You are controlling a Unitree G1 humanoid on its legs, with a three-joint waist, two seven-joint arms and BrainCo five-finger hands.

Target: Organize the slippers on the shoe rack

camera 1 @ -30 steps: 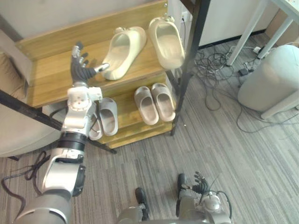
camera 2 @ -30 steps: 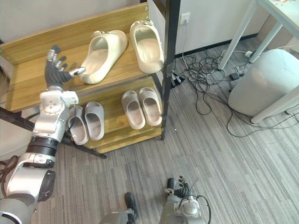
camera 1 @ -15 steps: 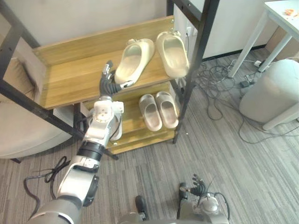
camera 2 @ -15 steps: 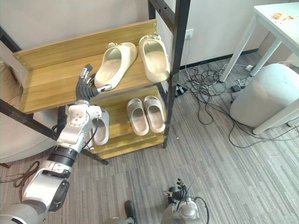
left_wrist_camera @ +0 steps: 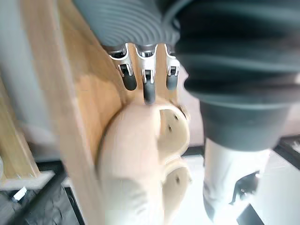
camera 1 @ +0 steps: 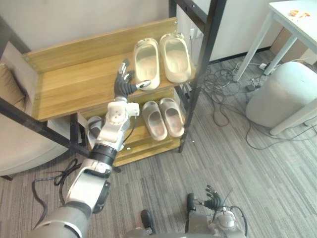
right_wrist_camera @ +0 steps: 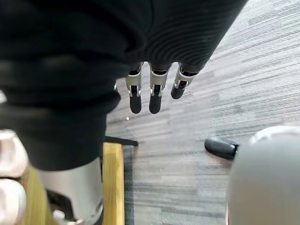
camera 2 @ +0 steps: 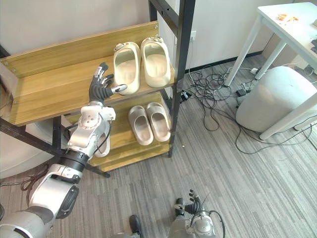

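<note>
Slippers (camera 1: 177, 57): cream pair side by side, right end of top shelf (camera 1: 69, 87). Left robot hand (camera 1: 124, 85) open, fingers spread, thumb at left slipper (camera 1: 146, 63) heel, holding nothing. Step: squaring the pair, seemingly near done. Next: pull hand clear without knocking heel. Right robot hand (camera 1: 213, 202) low, fingers relaxed, empty.

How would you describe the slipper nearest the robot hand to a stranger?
On the wooden shoe rack, look at the upper shelf's right end. It is the large cream slipper lying left of its twin, with the left robot hand at its heel.
</note>
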